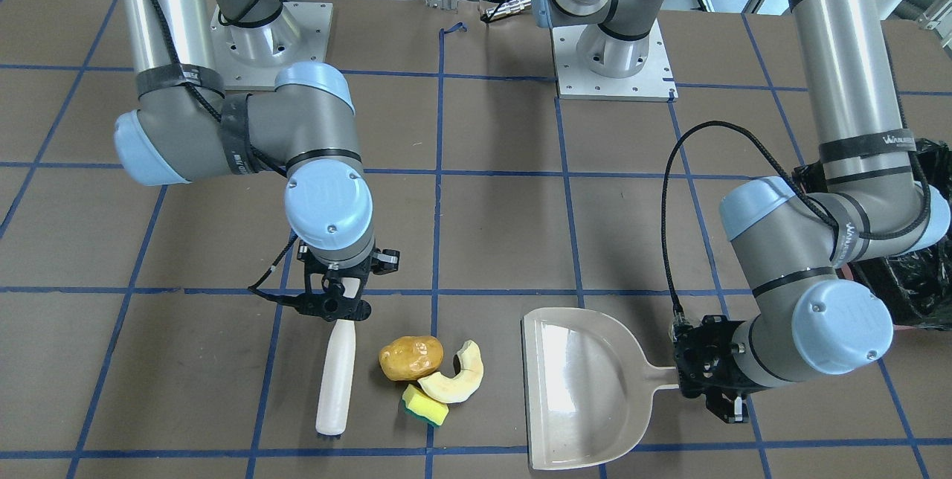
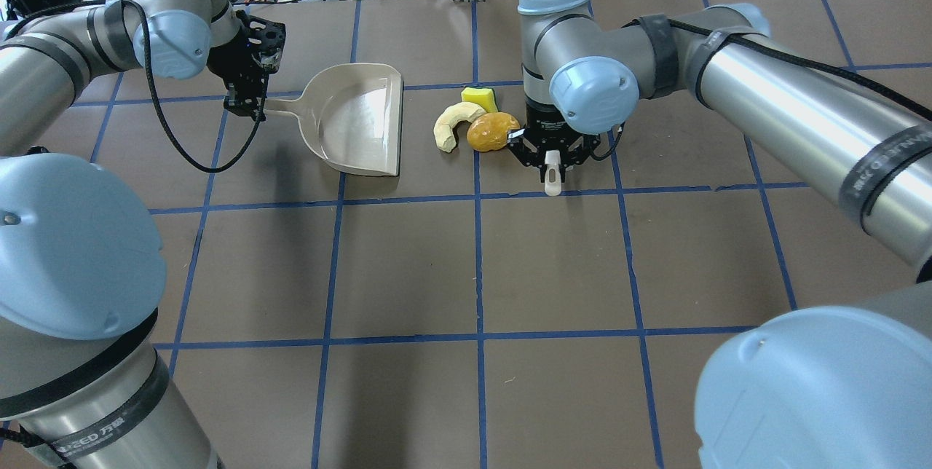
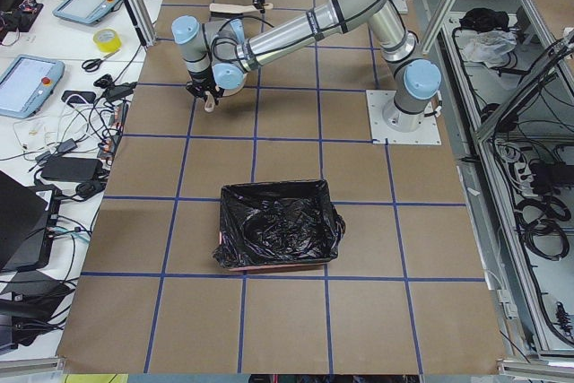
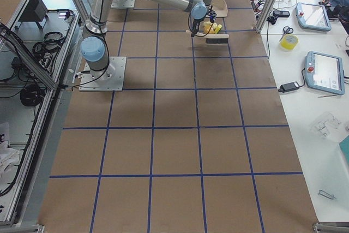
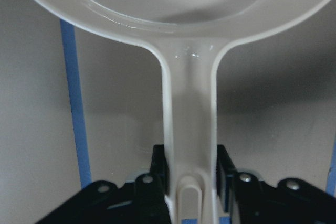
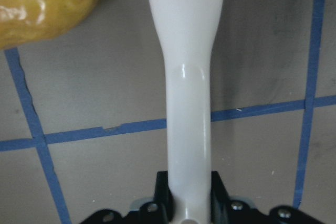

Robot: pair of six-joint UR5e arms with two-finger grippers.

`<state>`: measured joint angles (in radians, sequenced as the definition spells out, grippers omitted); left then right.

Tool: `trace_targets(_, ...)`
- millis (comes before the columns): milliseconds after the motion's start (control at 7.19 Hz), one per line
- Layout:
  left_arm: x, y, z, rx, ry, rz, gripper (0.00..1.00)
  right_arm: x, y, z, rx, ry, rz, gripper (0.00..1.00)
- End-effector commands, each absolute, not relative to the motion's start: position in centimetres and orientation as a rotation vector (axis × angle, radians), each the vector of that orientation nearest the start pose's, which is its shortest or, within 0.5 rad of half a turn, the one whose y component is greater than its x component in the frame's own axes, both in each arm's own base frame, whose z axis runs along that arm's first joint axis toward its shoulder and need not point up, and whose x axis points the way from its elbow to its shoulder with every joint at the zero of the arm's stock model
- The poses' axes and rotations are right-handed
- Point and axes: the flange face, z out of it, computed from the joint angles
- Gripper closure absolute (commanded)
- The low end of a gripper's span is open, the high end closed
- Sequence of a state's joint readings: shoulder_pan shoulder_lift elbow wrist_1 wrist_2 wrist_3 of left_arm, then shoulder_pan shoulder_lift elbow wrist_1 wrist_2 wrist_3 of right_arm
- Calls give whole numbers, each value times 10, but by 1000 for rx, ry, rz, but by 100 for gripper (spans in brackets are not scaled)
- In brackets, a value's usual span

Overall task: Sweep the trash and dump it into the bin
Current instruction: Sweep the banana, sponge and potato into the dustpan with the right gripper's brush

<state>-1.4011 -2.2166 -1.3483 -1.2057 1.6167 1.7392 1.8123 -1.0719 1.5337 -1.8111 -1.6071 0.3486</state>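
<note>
My right fingers [image 6: 161,192] pinch the brush [image 1: 336,367] handle; my left fingers [image 5: 224,174] clamp the dustpan [image 1: 580,382] handle; trash [image 1: 411,357] lies between, beside the brush.

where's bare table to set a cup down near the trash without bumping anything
Bare: the wide squares on the robot's side of the potato lump, plus a narrow strip between the crescent slice and the dustpan mouth. Crowded: brush, lump, slice and sponge sit close together. The bin stands farther out, past the dustpan handle.
</note>
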Motion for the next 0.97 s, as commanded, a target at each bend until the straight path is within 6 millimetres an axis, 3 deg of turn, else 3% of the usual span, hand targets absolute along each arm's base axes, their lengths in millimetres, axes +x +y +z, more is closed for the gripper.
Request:
trace_targets(0,-13,-718,240,2221,2231,121,79,303,-574,235,261,3152,367,82)
trace_targets(278,-20,-718,242,2211,2235,123,79,313,-571,230,327,3101,404,82)
trace_targets(557,-21,-719,242,2202,2243,123,79,341,-558,228,324,3082,421,82)
trace_targets(835,-23,-719,238,2207,2244,126,79,353,-560,233,325,3011,429,83)
